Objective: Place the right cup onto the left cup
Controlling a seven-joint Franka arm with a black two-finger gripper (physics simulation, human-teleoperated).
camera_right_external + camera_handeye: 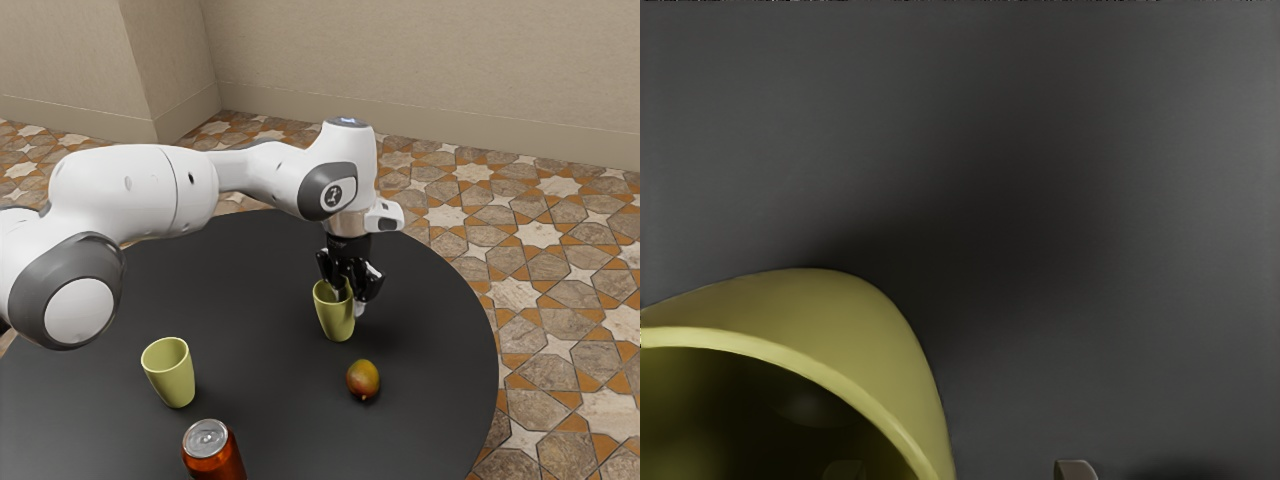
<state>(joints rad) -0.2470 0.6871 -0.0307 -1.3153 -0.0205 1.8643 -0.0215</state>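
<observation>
My gripper (350,300) is low over the table at one green cup (336,316), fingers apart: one tip reaches into the cup's mouth, the other stands outside its wall. In the wrist view the same cup (855,315) shows its rim, with the open gripper (961,470) straddling the wall and a gap between wall and outer tip. Both cups are upright. A second green cup (170,373) stands apart toward the exterior view's left, nearer that camera.
A mango (363,379) lies on the black round table (280,430), near the cup at my hand. An orange-red can (214,455) with a silver top stands close to the second cup, at the exterior view's lower edge.
</observation>
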